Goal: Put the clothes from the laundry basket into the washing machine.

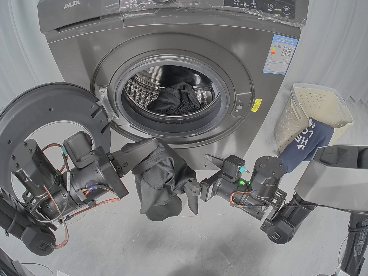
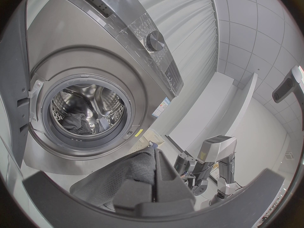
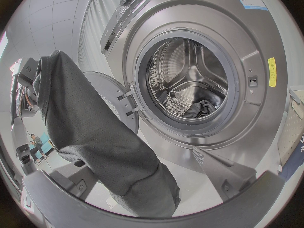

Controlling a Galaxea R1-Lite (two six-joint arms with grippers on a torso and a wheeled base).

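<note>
Head view: the left gripper [image 1: 147,150] clamps a dark grey mesh garment [image 1: 161,184] hanging below the open drum of the grey front-loading washing machine [image 1: 245,54]. The right gripper [image 1: 200,175], jaws wide, sits against its drooping fold. That trailing cloth could snag there, or catch the door rim and slip to the floor.

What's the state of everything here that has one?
washing machine door: open, swung to the robot's left.
drum: holds black clothes.
left gripper: shut on the dark garment, which hangs before the machine.
right gripper: open, against that garment.
laundry basket: upright, navy garment draped over its rim.
</note>
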